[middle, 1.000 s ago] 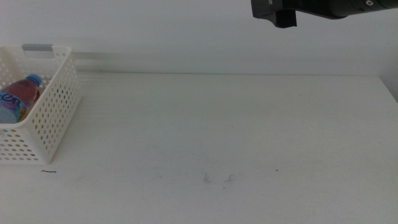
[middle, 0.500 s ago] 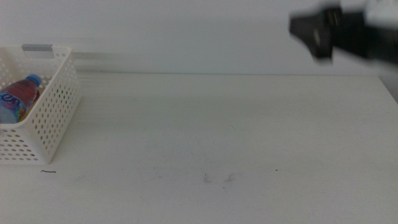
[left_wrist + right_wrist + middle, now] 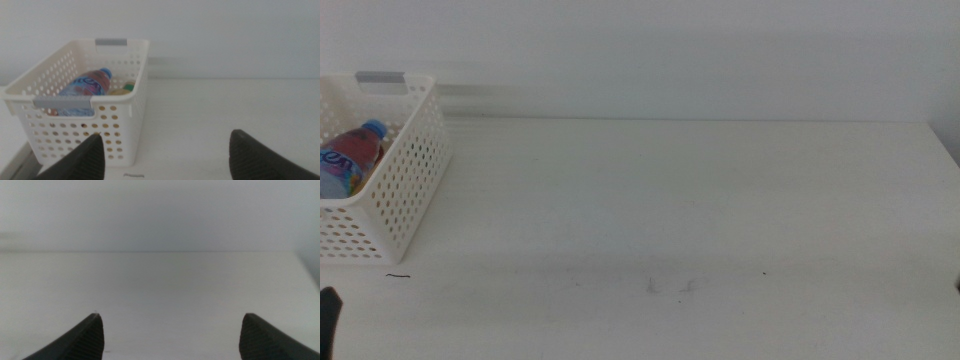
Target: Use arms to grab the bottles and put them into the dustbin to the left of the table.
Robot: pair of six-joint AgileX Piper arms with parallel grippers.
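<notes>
Fingers spread wide on both sides, nothing gripped: left gripper point(image 3: 165, 152) parked low with jaws far apart, a sliver of it dark at the lower left corner of the middle view; right gripper point(image 3: 170, 332) likewise released, jaws apart over bare tabletop. White table point(image 3: 700, 200) wide and flat, far edge running straight across the upper third of the middle view, right edge cutting in at the far right. Faint scuff marks point(image 3: 670, 287) low centre. Dustbin point(image 3: 405, 190) at the far left, white, perforated walls, grey strip point(image 3: 382, 77) on the rim. Inside, lying tilted: water bottle point(image 3: 350, 155), blue cap, blue and pink label. Left wrist view: same water bottle point(image 3: 85, 87) against the dustbin point(image 3: 120, 125) wall, with part of a second container point(image 3: 122, 90) just beside it, too hidden to name.
</notes>
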